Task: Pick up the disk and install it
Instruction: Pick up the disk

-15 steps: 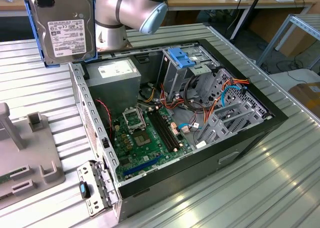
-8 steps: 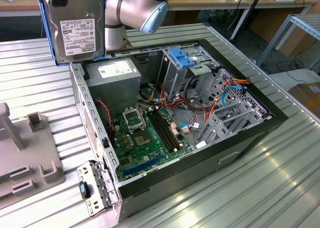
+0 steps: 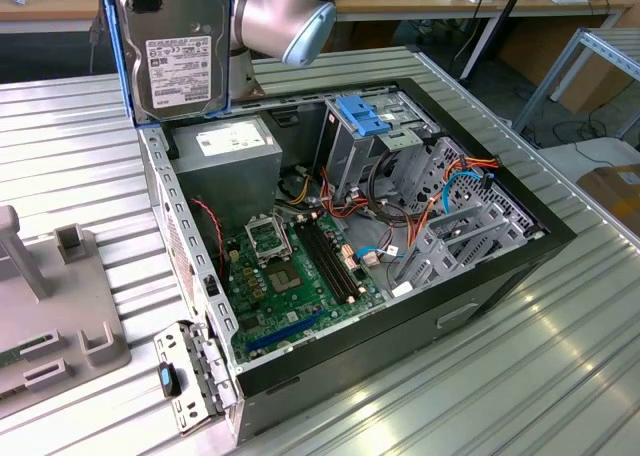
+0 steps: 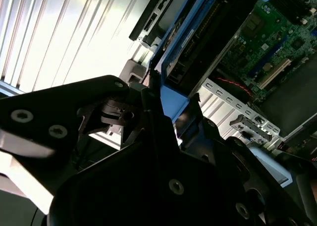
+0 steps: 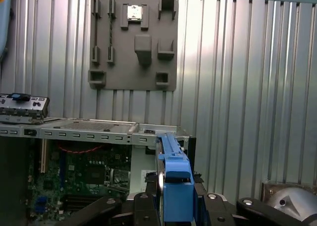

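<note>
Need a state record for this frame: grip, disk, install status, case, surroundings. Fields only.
grip: pincer shut on the disk, clamped on its blue bracket
disk pose: in the air, upright, label facing the exterior view
disk place: by the case corner next to the power supply
install status: not yet in the case
case: open, lying on the ribbed table, motherboard exposed
surroundings: grey tray at the exterior view's left

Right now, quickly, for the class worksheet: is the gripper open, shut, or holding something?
Gripper: shut on the disk, gripping its blue bracket and holding it lifted on edge.
</note>
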`<state>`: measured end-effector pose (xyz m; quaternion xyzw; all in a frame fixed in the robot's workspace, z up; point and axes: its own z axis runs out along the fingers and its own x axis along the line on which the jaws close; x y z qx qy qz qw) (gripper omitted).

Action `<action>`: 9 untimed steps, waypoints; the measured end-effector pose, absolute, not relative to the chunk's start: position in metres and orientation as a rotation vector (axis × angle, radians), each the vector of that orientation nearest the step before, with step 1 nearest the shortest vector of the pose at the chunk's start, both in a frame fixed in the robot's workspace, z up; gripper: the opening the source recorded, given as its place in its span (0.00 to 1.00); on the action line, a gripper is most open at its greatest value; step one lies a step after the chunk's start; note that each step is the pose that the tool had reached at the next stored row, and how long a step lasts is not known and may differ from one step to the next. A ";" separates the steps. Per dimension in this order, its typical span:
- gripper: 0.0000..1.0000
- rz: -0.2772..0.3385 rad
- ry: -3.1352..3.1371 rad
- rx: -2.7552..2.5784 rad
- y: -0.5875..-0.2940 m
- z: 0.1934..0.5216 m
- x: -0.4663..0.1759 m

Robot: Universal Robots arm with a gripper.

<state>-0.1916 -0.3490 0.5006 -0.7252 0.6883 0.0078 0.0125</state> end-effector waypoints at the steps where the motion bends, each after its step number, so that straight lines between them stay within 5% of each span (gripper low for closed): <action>1: 0.36 0.024 2.146 -2.260 -0.349 0.501 -0.185; 9: 0.36 0.024 2.145 -2.260 -0.349 0.501 -0.153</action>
